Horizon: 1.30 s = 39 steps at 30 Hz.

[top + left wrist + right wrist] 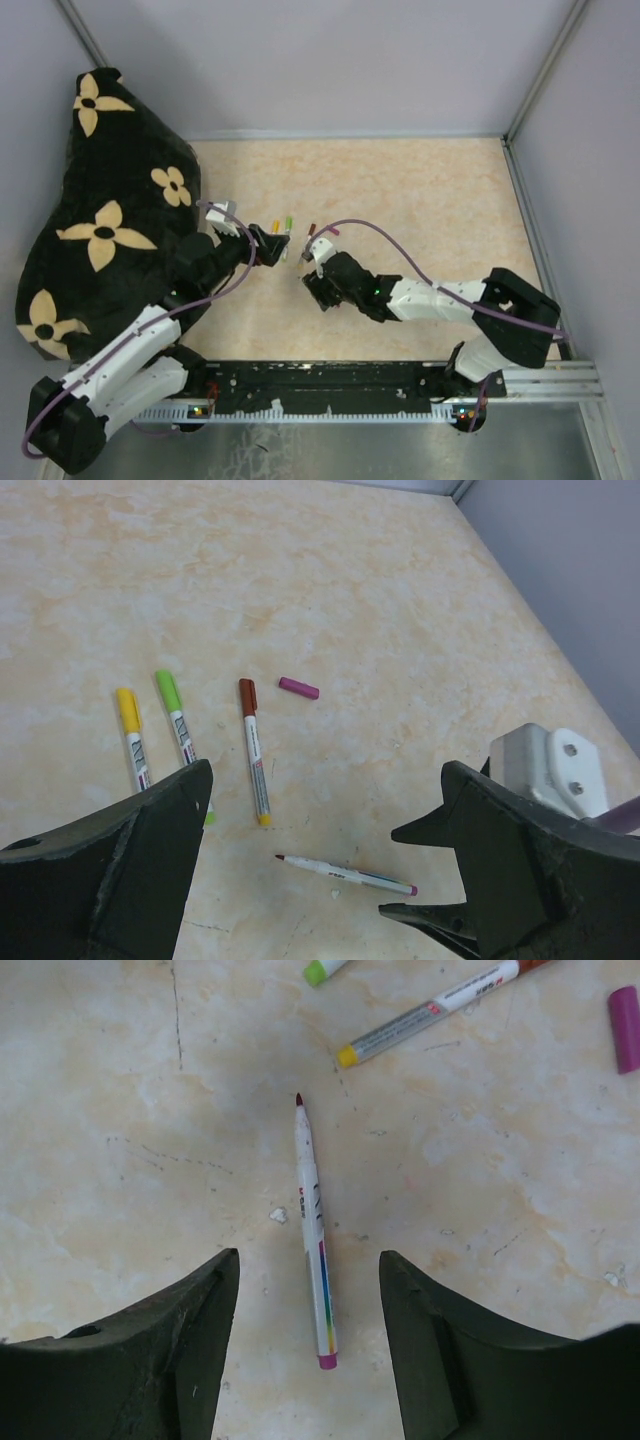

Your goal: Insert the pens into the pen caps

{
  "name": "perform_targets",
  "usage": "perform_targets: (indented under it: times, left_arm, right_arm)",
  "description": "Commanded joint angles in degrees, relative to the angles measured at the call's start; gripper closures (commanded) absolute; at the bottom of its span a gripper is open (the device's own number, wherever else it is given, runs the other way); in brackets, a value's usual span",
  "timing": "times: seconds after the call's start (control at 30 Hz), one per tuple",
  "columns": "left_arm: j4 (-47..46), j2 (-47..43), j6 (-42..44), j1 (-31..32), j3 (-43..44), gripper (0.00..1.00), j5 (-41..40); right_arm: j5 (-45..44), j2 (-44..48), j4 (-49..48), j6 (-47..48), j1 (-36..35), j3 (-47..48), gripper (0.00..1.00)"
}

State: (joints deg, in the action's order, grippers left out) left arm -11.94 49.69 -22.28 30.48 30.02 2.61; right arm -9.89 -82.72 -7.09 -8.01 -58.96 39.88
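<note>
Three capped pens lie side by side on the table: yellow-capped [130, 735], green-capped [177, 725] and dark-red-capped [253, 750]. The magenta cap [298, 688] lies loose beyond them, also at the edge of the right wrist view [625, 1028]. The uncapped pen [315, 1230] with a magenta end lies flat, also seen in the left wrist view [345, 873]. My right gripper [310, 1310] is open and low over it, one finger on each side of its magenta end. My left gripper [320, 880] is open and empty, well above the table.
A black bag with cream flowers [100, 220] fills the table's left side. Grey walls stand at the back and the sides. The two grippers [290, 262] are close together at mid-table. The right arm's white wrist mount [550, 765] shows near my left gripper.
</note>
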Motion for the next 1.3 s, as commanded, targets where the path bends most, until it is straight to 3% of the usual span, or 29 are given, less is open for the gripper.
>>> perform_targets:
  times: [0.0,0.97,1.27]
  left_arm:
    - [-3.3,-3.62,-1.79,-0.11,-2.49,0.0,-0.84]
    - [1.94,-13.24,-2.16,-0.15,-2.36,0.0,-5.15]
    - [3.46,-14.2,-1.86,-0.13,-1.84,0.0,-5.95]
  right_arm:
    - [-3.93,-3.09,0.61,0.23,-1.55,3.41,0.42]
    - [-6.23,-11.46,1.13,-1.03,-1.77,3.86,0.61]
    - [-5.69,-10.6,2.25,0.62,-1.77,1.57,0.8]
